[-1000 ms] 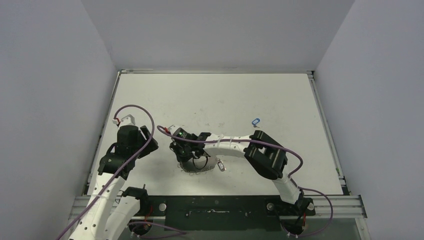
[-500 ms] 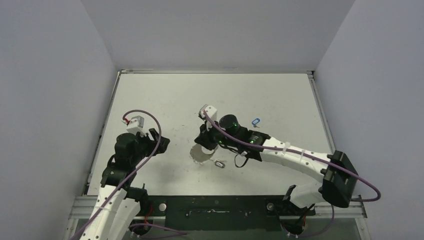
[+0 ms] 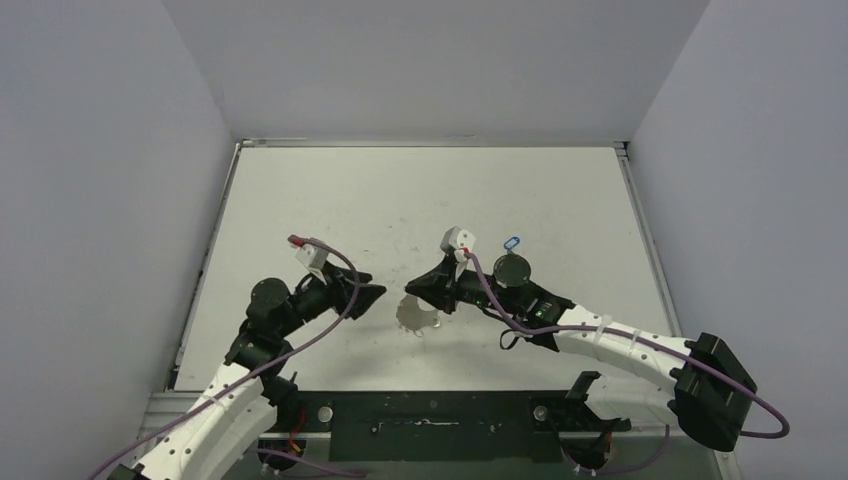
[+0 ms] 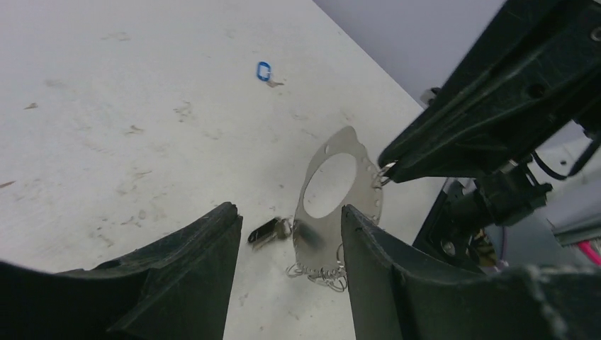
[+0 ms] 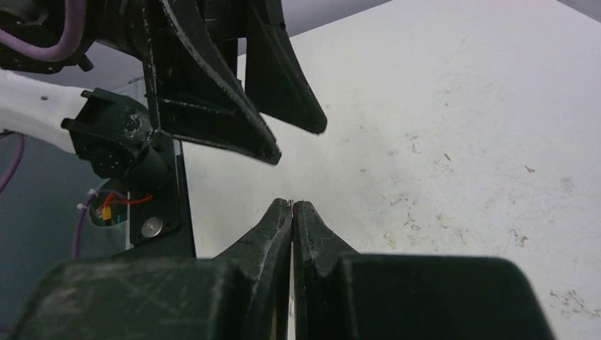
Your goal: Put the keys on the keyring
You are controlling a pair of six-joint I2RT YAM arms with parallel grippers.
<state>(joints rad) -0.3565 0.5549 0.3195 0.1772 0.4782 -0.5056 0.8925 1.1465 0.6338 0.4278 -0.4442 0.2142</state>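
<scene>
Jaws of right gripper clenching on keyring rim, holding it upright at frame centre; left gripper gaping, facing it; dark key hanging at its lower edge; blue key sitting upper centre

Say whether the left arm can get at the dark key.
Probably yes: the left pincer is open and the dark key hangs just ahead, off the table. The ring plate, held by the right pincer, stands close beside it.
</scene>
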